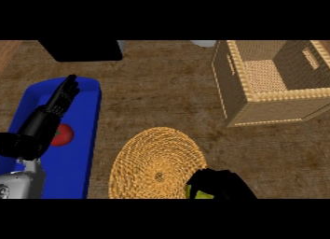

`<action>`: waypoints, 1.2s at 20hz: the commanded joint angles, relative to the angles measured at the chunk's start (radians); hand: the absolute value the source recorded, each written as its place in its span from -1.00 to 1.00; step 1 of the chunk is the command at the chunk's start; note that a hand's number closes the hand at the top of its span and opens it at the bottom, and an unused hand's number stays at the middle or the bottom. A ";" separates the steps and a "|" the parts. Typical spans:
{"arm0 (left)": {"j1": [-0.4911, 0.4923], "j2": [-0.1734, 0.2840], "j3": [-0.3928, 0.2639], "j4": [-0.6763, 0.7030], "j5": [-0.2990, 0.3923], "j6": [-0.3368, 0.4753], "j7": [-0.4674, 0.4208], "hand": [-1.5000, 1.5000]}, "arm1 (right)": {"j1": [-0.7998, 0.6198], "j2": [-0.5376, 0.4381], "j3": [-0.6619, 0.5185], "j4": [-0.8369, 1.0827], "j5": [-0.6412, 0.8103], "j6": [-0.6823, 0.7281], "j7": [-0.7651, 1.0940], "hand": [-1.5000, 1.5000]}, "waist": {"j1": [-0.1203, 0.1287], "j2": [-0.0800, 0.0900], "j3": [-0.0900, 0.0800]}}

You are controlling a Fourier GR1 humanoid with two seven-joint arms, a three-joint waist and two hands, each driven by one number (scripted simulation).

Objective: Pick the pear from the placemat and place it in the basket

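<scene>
My right hand (219,184) sits at the bottom edge of the view, over the near right rim of the round woven placemat (157,163), its black fingers curled down round the pear (192,192). Only a thin yellow-green sliver of the fruit shows at the left side of the hand, so I cannot tell which way its long axis runs or where its stem points; the rest is hidden under my fingers. The pear is therefore at the placemat's near right edge, inside my grasp, and whether it rests on the weave or is raised off it I cannot tell. The back of the hand faces up toward me and the forearm is cut off by the lower edge. My left hand (63,95) lies well apart on the left, fingers straight and relaxed, pointing away from me toward the far end of a long blue tray (82,154); the dark wrist and grey forearm slant down to the lower left corner. A red round fruit (65,134) lies in the tray, just beside that wrist. The square wicker basket (264,100) stands on the brown table (161,88) at the far right, well apart from the placemat, and a black block (85,50) sits at the far edge
</scene>
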 commanded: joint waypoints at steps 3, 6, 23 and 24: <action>0.019 -0.001 -0.004 -0.004 -0.012 0.002 -0.017 0.00 | 0.179 -0.107 -0.077 -0.394 -0.061 -0.118 -0.039 1.00 | -0.009 0.000 0.000; 0.000 -0.003 -0.005 -0.001 -0.005 -0.003 -0.003 0.00 | 0.237 -0.200 -0.155 -0.602 -0.088 -0.072 0.072 1.00 | 0.005 0.003 -0.001; -0.051 -0.011 -0.017 0.095 -0.038 -0.010 -0.072 0.00 | -0.165 -0.125 -0.646 -0.420 -0.297 0.121 0.430 1.00 | 0.044 0.013 -0.001; -0.010 -0.047 -0.050 0.028 -0.033 0.001 -0.026 0.00 | -0.213 -0.154 -0.719 -0.455 -0.355 0.148 0.484 1.00 | 0.046 0.011 -0.001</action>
